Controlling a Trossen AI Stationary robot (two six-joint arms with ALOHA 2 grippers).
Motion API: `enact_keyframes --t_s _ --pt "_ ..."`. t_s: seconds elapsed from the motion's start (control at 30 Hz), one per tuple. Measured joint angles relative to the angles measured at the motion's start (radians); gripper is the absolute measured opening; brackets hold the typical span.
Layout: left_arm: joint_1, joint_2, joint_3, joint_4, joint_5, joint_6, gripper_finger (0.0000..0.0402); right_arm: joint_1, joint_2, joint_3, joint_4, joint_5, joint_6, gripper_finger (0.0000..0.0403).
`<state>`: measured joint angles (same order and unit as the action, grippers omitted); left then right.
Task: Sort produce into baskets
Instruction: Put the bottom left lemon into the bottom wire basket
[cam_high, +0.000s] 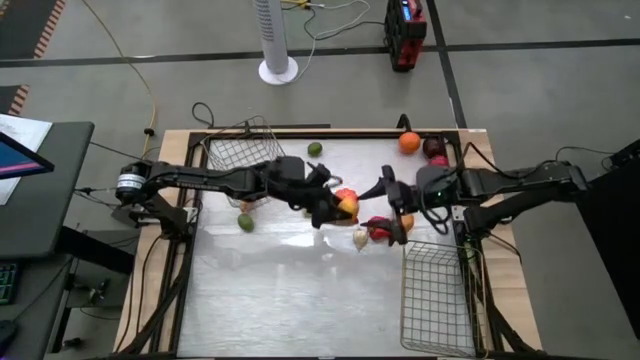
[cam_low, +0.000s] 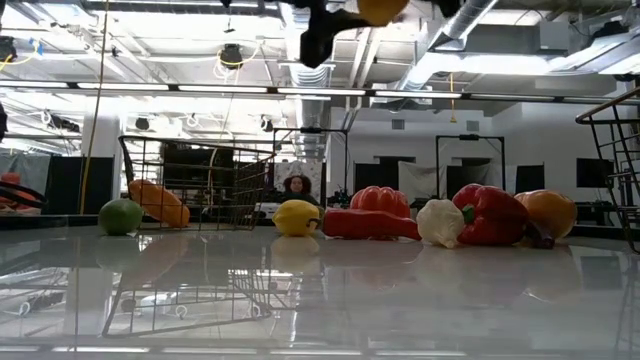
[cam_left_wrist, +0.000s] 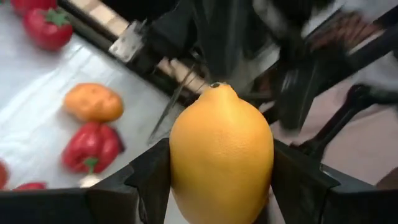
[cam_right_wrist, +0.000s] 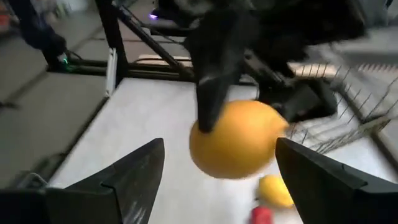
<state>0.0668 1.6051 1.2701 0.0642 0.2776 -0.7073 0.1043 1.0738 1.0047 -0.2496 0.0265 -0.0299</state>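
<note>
A yellow lemon (cam_left_wrist: 221, 155) hangs above the middle of the table with my left gripper (cam_high: 335, 210) shut on it. My right gripper (cam_high: 386, 190) stands open just to the lemon's right, and its wrist view shows the lemon (cam_right_wrist: 236, 138) ahead of its spread fingers, untouched. On the table below lie a white garlic (cam_low: 440, 222), red peppers (cam_low: 490, 214), a tomato (cam_low: 380, 199), an orange (cam_low: 548, 212), another lemon (cam_low: 296, 217) and a lime (cam_low: 120, 216). One wire basket (cam_high: 243, 150) lies at the far left, another (cam_high: 437, 295) at the near right. My left gripper pinches the lemon across its middle, one finger (cam_left_wrist: 151, 180) on each of its two sides (cam_left_wrist: 181, 168). The fingers come nearly level from the table's left. The lemon's pointed end (cam_left_wrist: 216, 87) faces away from the wrist, and the lemon is lifted clear of the table.
A second lime (cam_high: 314, 149), an orange (cam_high: 409, 142) and a dark red piece (cam_high: 435, 150) lie near the far edge. An orange piece (cam_low: 158, 203) shows in the left basket. The table's near half is bare except for the right basket. Cables and a white stand are on the floor beyond.
</note>
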Motion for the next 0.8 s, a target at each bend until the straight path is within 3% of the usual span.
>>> enact_keyframes --t_s 0.3,0.5,0.8 --pt "0.032 -0.001 0.001 0.131 0.083 -0.154 0.0213 0.013 0.028 0.103 -0.051 0.128 -0.200 0.0370" --pt "0.033 -0.001 0.001 0.141 0.111 -0.171 0.0213 0.026 0.033 0.123 -0.048 0.129 -0.241 0.0398" --pt "0.049 -0.001 0.001 0.150 0.100 -0.173 0.0213 0.047 0.033 0.123 -0.034 0.105 -0.211 0.0400"
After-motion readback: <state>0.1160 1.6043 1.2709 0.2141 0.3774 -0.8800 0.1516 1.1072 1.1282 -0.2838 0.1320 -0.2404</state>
